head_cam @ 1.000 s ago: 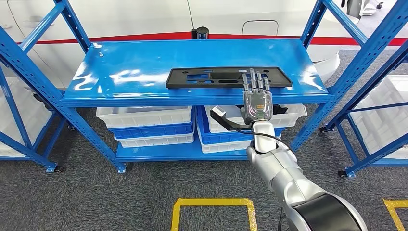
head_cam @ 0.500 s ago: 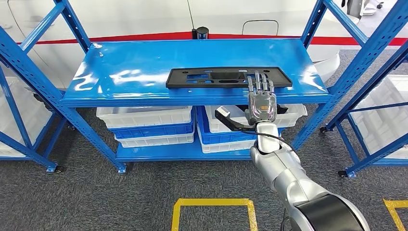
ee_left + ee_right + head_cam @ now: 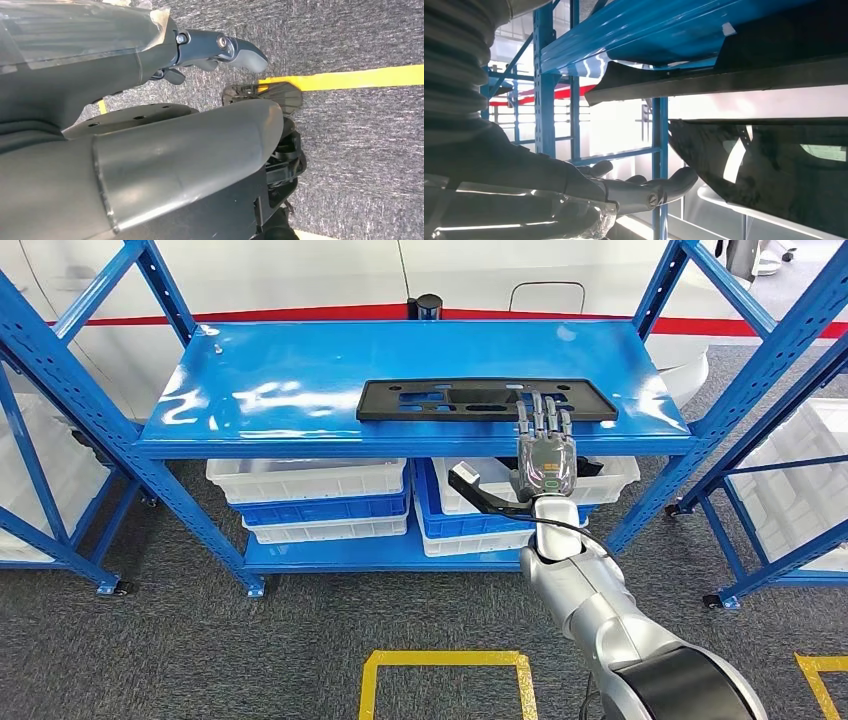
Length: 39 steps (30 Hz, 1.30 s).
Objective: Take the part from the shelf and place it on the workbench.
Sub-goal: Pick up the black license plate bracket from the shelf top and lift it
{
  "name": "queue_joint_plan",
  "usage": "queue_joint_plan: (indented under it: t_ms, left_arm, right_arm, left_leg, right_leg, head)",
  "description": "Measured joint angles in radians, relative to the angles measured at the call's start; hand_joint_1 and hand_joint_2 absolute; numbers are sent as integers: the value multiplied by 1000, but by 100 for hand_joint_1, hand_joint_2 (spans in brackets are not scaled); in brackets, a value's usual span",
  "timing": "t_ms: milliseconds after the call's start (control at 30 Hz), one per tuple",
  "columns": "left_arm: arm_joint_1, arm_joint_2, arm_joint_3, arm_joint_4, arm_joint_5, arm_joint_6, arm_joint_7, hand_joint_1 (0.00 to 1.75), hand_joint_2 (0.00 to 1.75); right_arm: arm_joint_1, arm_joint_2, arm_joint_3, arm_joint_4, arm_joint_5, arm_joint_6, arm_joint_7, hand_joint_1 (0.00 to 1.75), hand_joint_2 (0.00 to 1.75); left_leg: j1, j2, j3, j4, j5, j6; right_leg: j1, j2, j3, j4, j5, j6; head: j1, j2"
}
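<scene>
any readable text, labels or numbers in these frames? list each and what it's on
None readable.
Back of the right robot hand: small orange and green marks, too small to read.
Black part on the blue shelf: no print visible.
White bins below: no labels visible.

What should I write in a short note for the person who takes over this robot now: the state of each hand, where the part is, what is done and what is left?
Right hand: raised at the front edge of the top shelf, fingers apart, fingertips over the near edge of the part; it holds nothing.
Left hand: hangs beside the body above the grey floor, and it is open.
Part: a flat black panel, lying flat on the top shelf toward its right side.
Done: the reach to the part.
Left: grip the part, lift it off the shelf, carry it to the workbench and set it down.
</scene>
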Motion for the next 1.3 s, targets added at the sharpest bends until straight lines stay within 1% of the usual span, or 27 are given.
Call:
queue_joint_plan:
  t_ms: [167, 533, 1300]
  left_arm:
    - [0, 0, 0, 0, 0, 0, 0, 0, 0]
    - [0, -2, 0, 0, 0, 0, 0, 0, 0]
    - [0, -3, 0, 3, 7, 4, -3, 0, 0]
  right_arm:
    - [0, 0, -1, 0, 0, 0, 1, 0, 175]
    - [0, 0, -1, 0, 0, 0, 1, 0, 175]
    - [0, 3, -1, 0, 0, 0, 5, 0, 175]
  left_leg:
    - [-1, 0, 0, 1, 0, 0]
    - [5, 0, 1, 0, 0, 0]
    - [6, 0, 1, 0, 0, 0]
  right_leg:
    - [0, 0, 0, 0, 0, 1]
    - [4, 0, -1, 0, 0, 1]
    - [4, 0, -1, 0, 0, 1]
  head:
    - [0, 0]
    - [0, 0]
    - [0, 0]
